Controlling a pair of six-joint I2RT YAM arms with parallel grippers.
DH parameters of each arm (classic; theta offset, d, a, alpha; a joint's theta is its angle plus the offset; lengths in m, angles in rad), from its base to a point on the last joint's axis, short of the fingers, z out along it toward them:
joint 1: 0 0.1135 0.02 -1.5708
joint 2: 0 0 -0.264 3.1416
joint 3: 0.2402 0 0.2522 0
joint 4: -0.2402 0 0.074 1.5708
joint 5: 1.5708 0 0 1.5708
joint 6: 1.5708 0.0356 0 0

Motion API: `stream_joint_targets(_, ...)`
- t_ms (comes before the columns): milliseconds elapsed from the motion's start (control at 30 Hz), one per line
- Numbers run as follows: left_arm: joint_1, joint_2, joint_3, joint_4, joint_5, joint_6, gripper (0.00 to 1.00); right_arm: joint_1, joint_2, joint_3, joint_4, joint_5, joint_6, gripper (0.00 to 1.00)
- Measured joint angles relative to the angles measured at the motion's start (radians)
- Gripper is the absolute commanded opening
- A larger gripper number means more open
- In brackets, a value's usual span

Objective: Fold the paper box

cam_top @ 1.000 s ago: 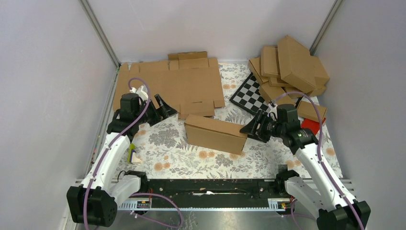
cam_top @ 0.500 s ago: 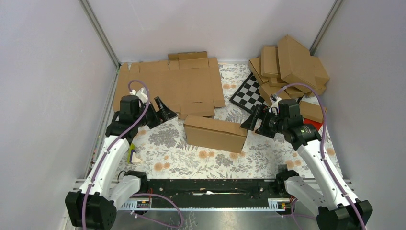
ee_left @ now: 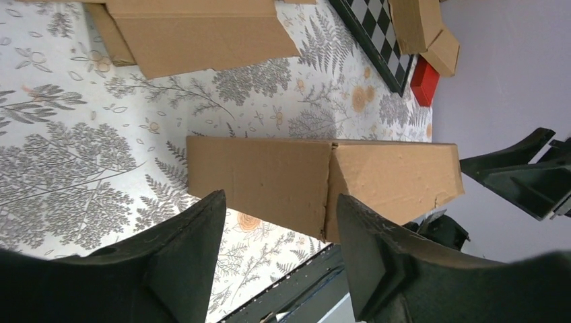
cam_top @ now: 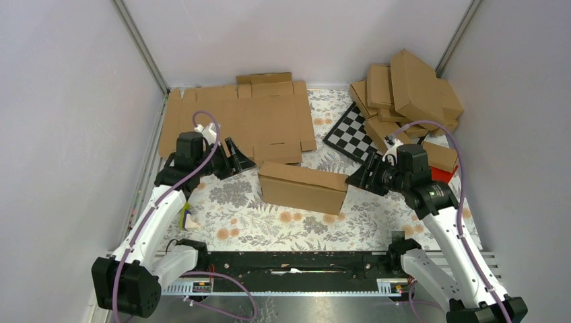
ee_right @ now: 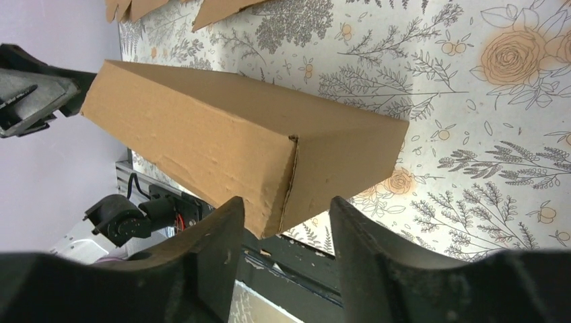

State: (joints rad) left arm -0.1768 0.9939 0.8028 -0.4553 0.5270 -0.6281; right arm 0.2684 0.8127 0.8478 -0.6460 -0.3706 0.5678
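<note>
The paper box (cam_top: 303,188) lies folded shut in the middle of the flowered mat, long side across. My left gripper (cam_top: 244,160) is open just off its left end, apart from it. In the left wrist view the box (ee_left: 323,182) lies crosswise ahead of the left gripper (ee_left: 281,202), with nothing between the fingers. My right gripper (cam_top: 357,179) is open at the box's right end. In the right wrist view a near corner of the box (ee_right: 222,134) reaches down to the gap of the right gripper (ee_right: 286,205), and the fingers do not press on it.
Flat cardboard sheets (cam_top: 242,118) lie at the back left. A checkered board (cam_top: 351,134) and a pile of folded boxes (cam_top: 407,94) fill the back right, with a red thing (cam_top: 441,176) beside my right arm. A black rail (cam_top: 289,262) runs along the near edge.
My left gripper has moved right, closer to the box's left end, and its jaws have narrowed a little. My right gripper has narrowed a little at the right end. The box stays put.
</note>
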Motion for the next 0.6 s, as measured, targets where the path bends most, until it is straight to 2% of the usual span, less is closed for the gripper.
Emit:
stream_joint_targets(300, -0.070, 0.013, 0.000, 0.038, 0.036, -0.006, 0.55, 0.000, -0.009, -0.048, 0.008, -0.036, 0.008, 0.39)
stream_joint_targets(400, -0.072, 0.023, 0.000, 0.049, 0.046, -0.008, 0.54, 0.000, -0.005, -0.060, 0.032, -0.060, 0.009, 0.31)
stream_joint_targets(500, -0.075, 0.032, 0.000, 0.056, 0.050, -0.010, 0.53, -0.001, -0.002, -0.074, 0.055, -0.076, 0.009, 0.17)
stream_joint_targets(600, -0.077, 0.032, 0.000, 0.060, 0.050, -0.011, 0.53, -0.001, -0.002, -0.081, 0.066, -0.077, 0.008, 0.12)
